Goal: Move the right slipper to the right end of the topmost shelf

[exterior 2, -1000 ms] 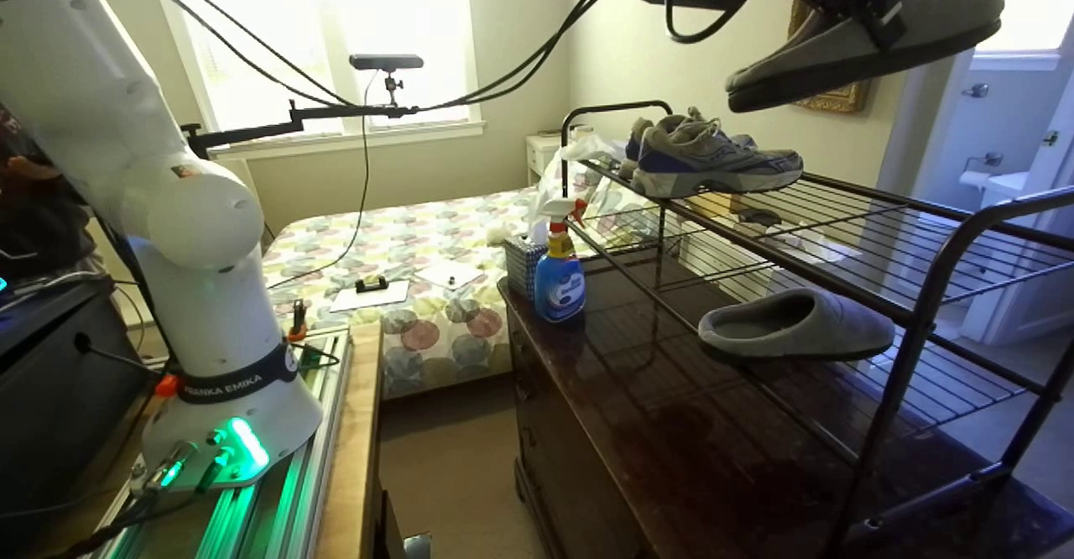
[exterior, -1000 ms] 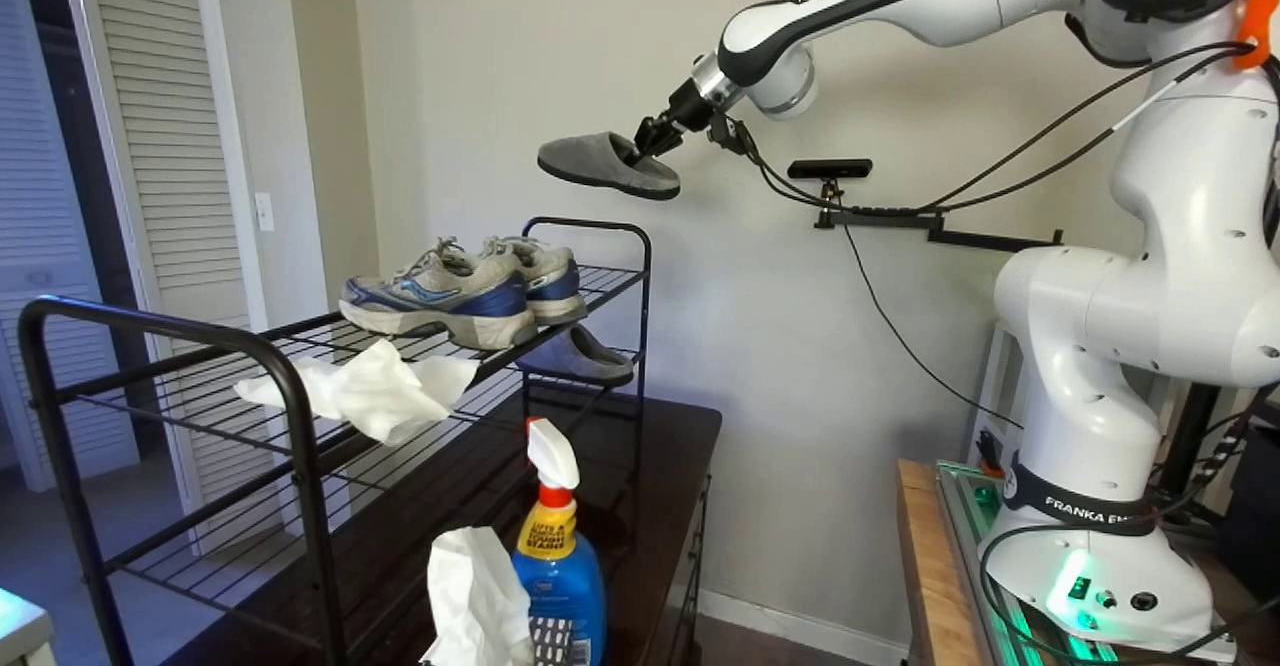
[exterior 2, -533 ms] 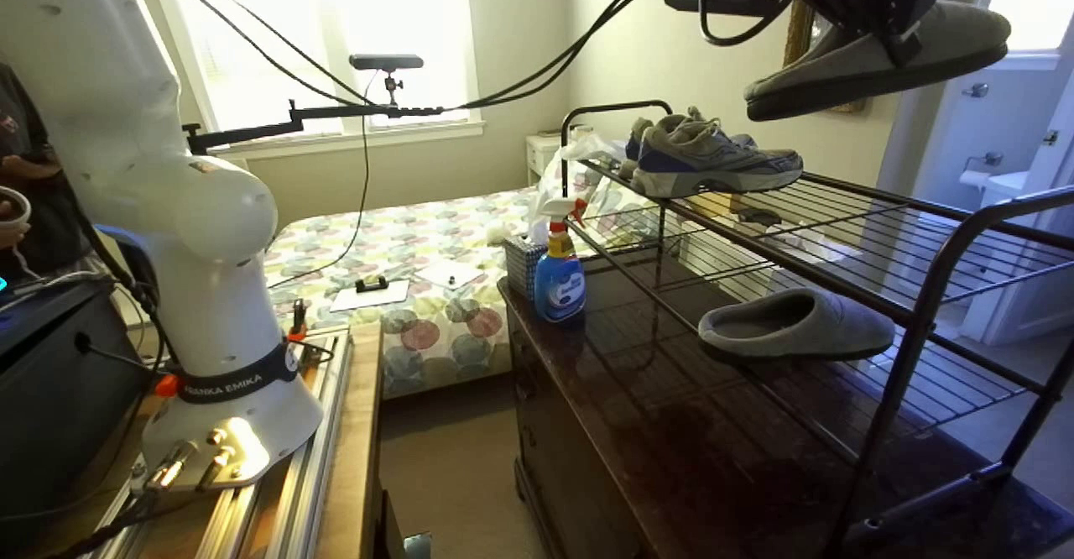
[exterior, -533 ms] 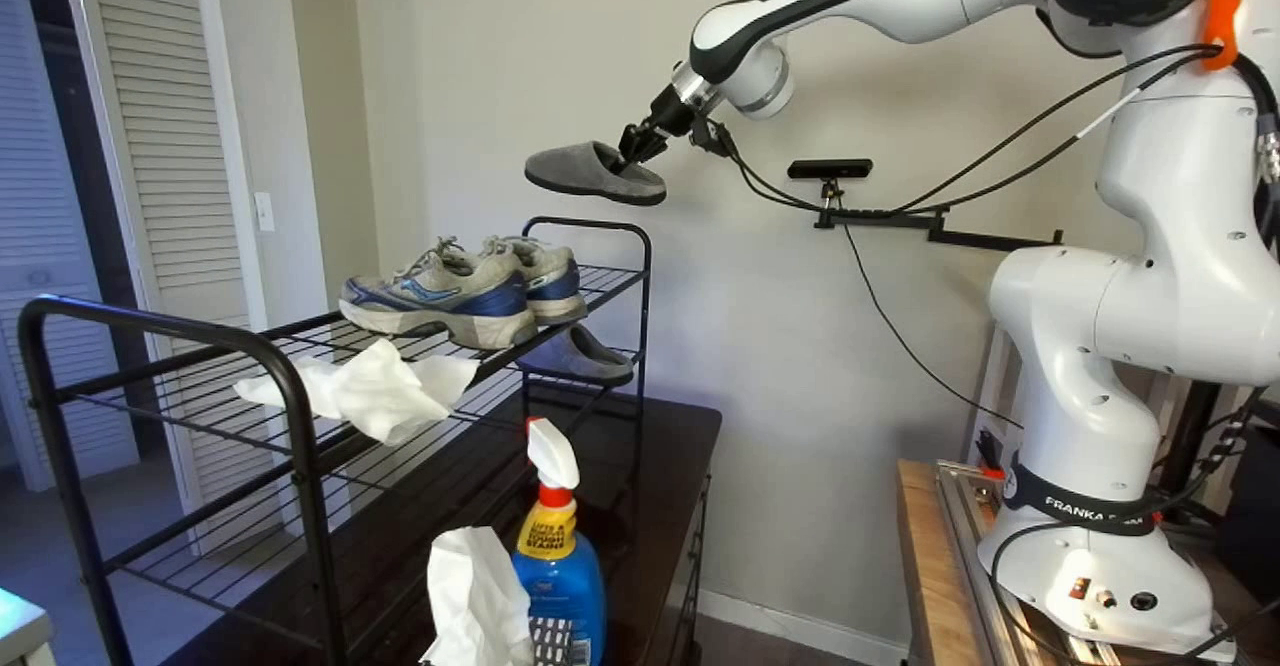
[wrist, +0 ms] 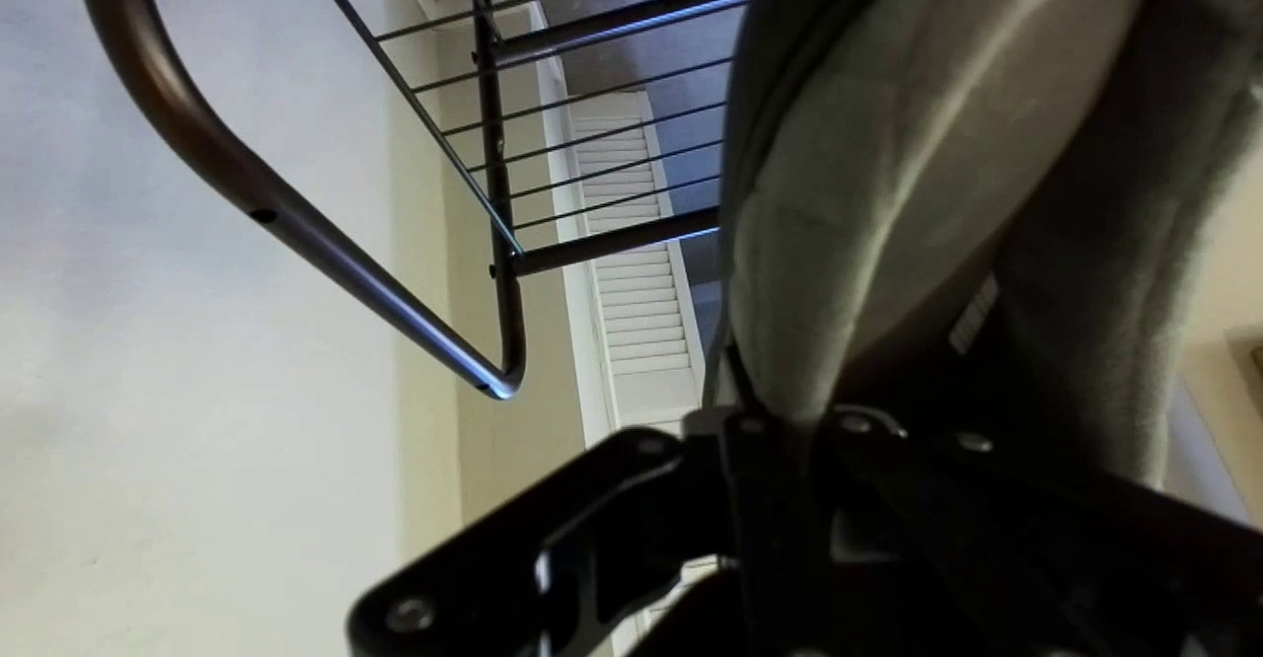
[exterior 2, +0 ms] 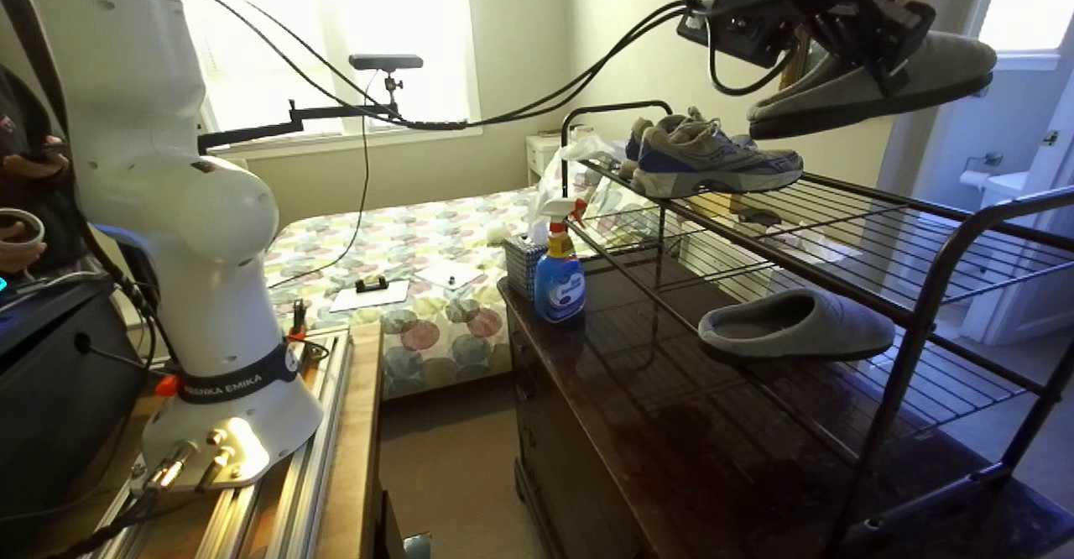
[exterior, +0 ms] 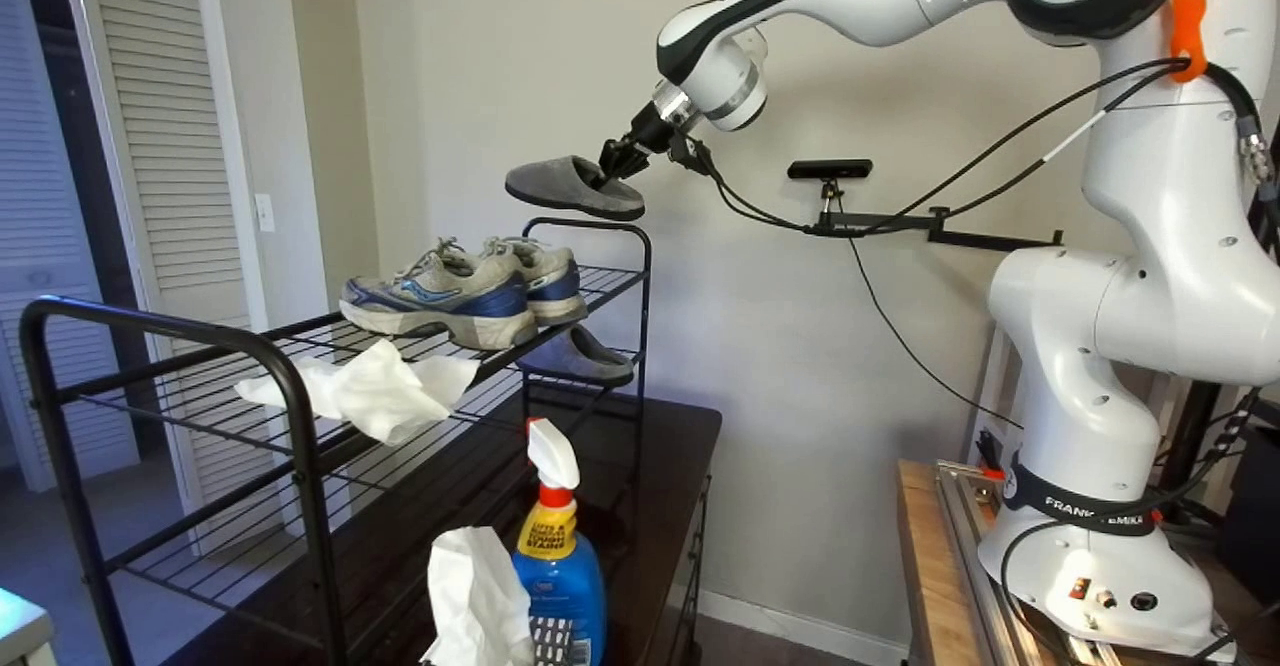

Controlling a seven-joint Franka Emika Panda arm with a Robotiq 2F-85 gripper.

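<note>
Lifted but not yet placed, the grey slip-on slipper hangs in the Robotiq gripper, whose jaws are closed to about the thickness of the fabric side wall they pinch. Below the gripper and apart from the slipper lies the right end of the topmost wire-grid shelf; by my reading, only the lowering and release there are left

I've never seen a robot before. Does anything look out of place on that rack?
Yes: in an exterior view, a crumpled white sheet, perhaps tissue, lies on the topmost shelf near the sneakers, drooping over one long edge. It looks odd because it resembles litter, not footwear.
</note>
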